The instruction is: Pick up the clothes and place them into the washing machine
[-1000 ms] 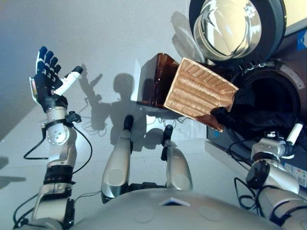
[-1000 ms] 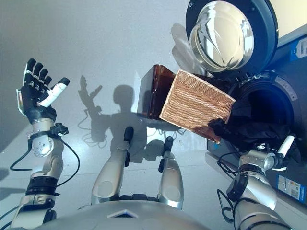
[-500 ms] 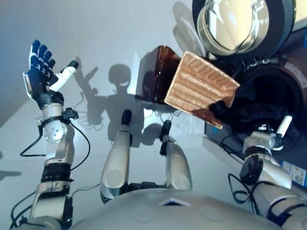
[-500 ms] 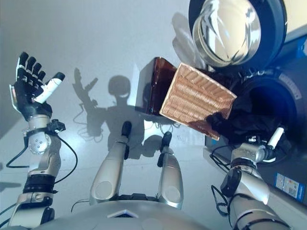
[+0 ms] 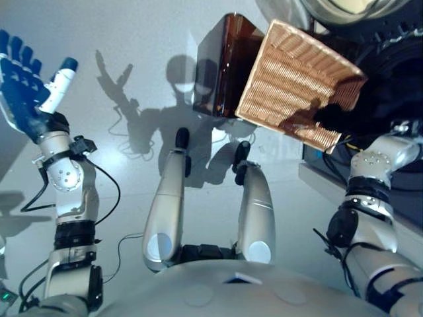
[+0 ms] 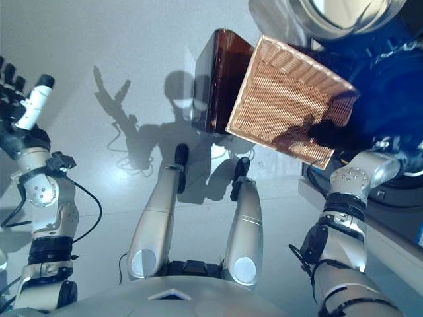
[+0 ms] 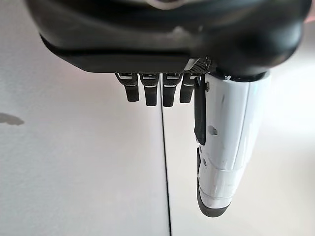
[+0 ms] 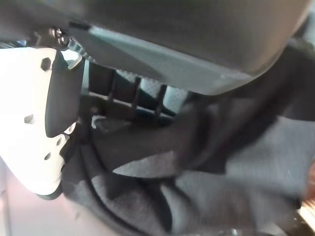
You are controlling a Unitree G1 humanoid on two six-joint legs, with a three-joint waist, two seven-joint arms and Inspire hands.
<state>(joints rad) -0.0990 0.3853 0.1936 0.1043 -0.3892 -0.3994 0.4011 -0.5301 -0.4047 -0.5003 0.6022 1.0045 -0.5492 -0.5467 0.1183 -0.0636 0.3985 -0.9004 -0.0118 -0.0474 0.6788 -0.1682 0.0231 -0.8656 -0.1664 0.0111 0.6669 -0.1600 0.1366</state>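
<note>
Dark clothes (image 5: 360, 115) hang from the mouth of the washing machine (image 5: 396, 41) over the corner of a tipped wicker basket (image 5: 297, 82). My right arm reaches up into that cloth from the lower right. In the right wrist view my right hand (image 8: 34, 123) sits in grey-black fabric (image 8: 221, 187), its white-covered thumb sticking out beside the cloth. My left hand (image 5: 23, 86) is raised at the far left, open with straight fingers (image 7: 147, 91) and holding nothing.
A brown translucent box (image 5: 221, 66) stands on the floor against the left side of the basket. The round washer door (image 6: 330, 13) swings open at the top edge. Pale floor stretches between the left hand and the box.
The camera has tipped, shifting the whole scene upward. My right arm has pushed further up into the dark clothes, and its thumb barely shows in the eye views. The left hand barely moved.
</note>
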